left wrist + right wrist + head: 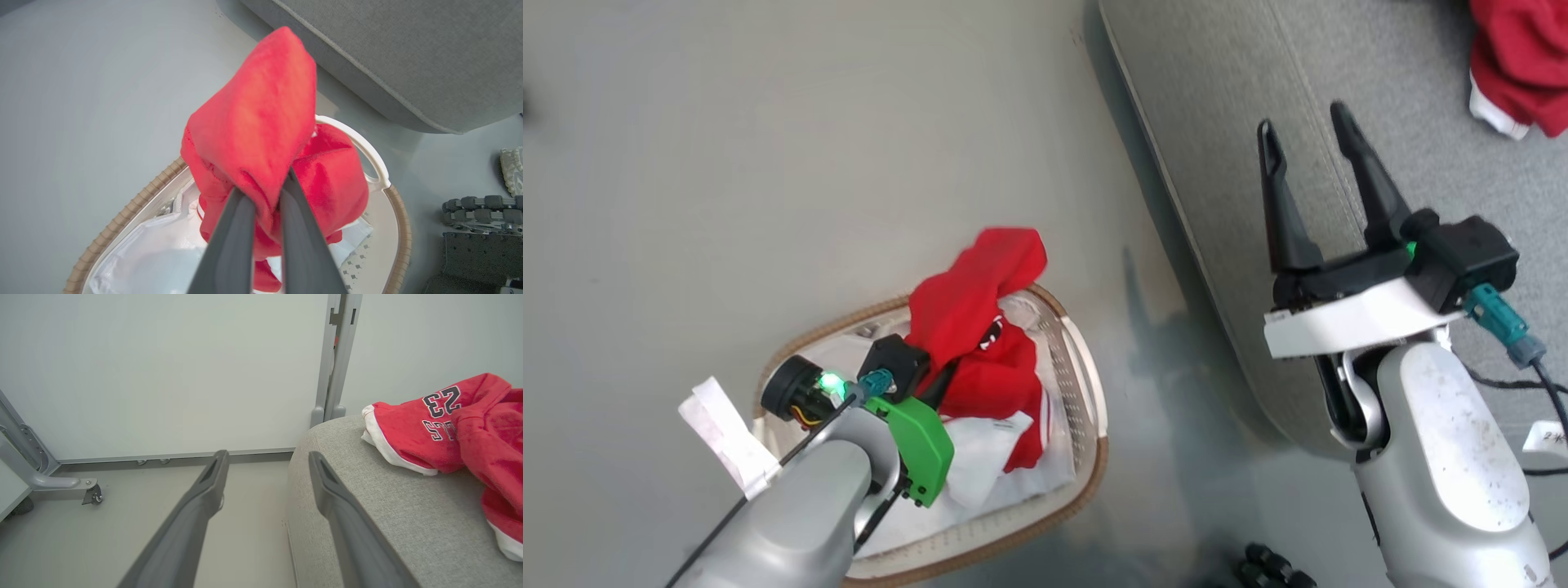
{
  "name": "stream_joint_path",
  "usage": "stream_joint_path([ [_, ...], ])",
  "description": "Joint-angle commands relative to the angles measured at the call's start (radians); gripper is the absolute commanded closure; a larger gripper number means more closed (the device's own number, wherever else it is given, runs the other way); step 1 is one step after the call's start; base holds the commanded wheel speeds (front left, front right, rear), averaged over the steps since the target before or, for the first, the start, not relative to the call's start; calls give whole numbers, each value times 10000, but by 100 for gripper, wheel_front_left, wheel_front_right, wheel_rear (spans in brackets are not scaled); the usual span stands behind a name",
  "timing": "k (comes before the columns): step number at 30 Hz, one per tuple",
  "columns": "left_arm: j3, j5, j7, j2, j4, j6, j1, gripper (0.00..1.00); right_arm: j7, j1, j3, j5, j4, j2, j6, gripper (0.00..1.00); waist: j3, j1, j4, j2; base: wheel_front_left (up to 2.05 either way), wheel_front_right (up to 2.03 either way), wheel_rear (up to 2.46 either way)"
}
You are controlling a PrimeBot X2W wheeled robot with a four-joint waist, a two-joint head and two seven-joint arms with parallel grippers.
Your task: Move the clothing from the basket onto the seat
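Note:
A red garment [976,327] rises out of the oval basket [1094,392] on the floor, its upper fold lifted above the brown rim. My left gripper [265,192] is shut on that red cloth [257,122], pinching a bunch of it between both fingers. In the head view the left gripper [947,371] reaches into the basket from the lower left. A second red garment [449,420] with white trim and the number 23 lies on the grey seat [388,506]. My right gripper [1307,139] stands open over the seat's edge [1217,204], holding nothing.
A white liner sheet [155,253] lines the basket under the garment. A white paper tag [723,437] hangs by my left forearm. Black cables [1535,408] trail on the seat at right. A panel wall with a caster foot [92,494] stands beyond the seat.

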Motion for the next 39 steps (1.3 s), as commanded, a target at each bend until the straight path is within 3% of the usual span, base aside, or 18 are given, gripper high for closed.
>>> stream_joint_path([
  [1, 205, 171, -32, 2, -276, -29, 328, 100, -49, 278, -27, -28, 102, -40, -14, 0, -1585, 1, 1038, 0, 0, 0, 0],
  [9, 1289, 1165, -33, 154, -2026, -29, 1507, 100, -50, 1318, -28, 13, 548, -45, -14, 0, -3284, 1, 1748, 0, 0, 0, 0],
  [21, 3048, 1665, -35, -67, -4349, -29, 2343, 100, -49, 2527, 229, 222, 1005, -39, -14, 0, -4879, 1, 2109, 0, 0, 0, 0],
  [29, 3307, 1513, -36, -302, -5185, -29, 1828, 100, -49, 2993, 734, 180, 1204, -36, -14, 0, -5343, 1, 2169, 0, 0, 0, 0],
  [39, 2778, 1409, -36, -674, -5570, -29, 1514, 100, -51, 1793, 2927, -387, 1804, -41, -14, 0, -5378, 1, 2697, 0, 0, 0, 0],
])
